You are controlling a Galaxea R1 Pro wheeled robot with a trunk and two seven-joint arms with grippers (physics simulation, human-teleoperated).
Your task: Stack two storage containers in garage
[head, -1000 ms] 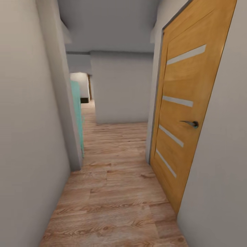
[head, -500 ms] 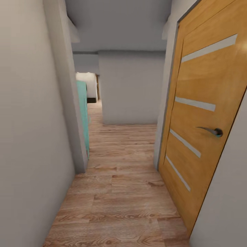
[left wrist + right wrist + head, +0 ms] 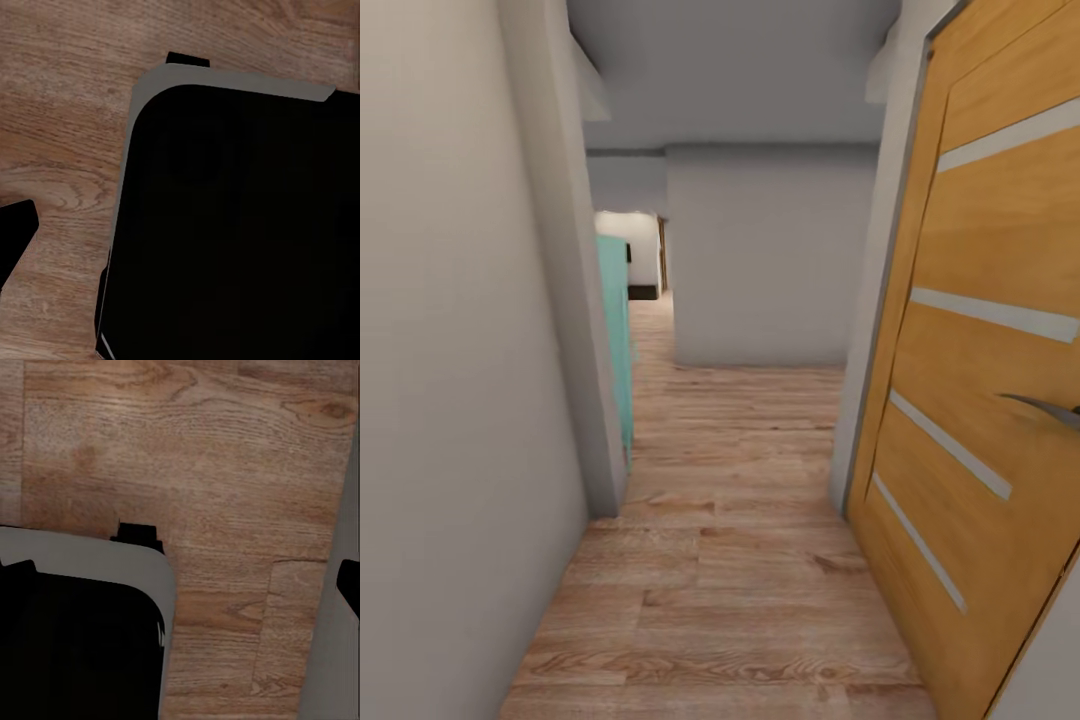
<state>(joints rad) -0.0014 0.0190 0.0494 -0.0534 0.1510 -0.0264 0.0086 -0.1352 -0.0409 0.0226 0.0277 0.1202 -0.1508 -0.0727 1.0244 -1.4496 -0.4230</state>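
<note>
The two storage containers are out of view. I am in a narrow corridor with a light wood-plank floor (image 3: pixel 730 560). My left gripper (image 3: pixel 180 240) hangs over the planks and over my own black, grey-edged base (image 3: pixel 240 225); one dark fingertip (image 3: pixel 13 240) shows at the picture's edge, and nothing is held. My right gripper (image 3: pixel 181 577) hangs over the planks beside the base (image 3: pixel 82 645), its fingertips (image 3: pixel 349 585) far apart at the picture's edges with nothing between them.
A wooden door (image 3: pixel 980 400) with pale stripes and a metal handle (image 3: pixel 1050 408) stands close on the right. A grey wall (image 3: pixel 460 400) runs along the left, ending at a teal panel (image 3: pixel 616 330). A grey wall (image 3: pixel 770 260) blocks straight ahead; the passage continues at its left.
The whole head view has shifted: I have rolled forward along the corridor. The door on the right looms larger and nearer, and the far wall is closer.
</note>
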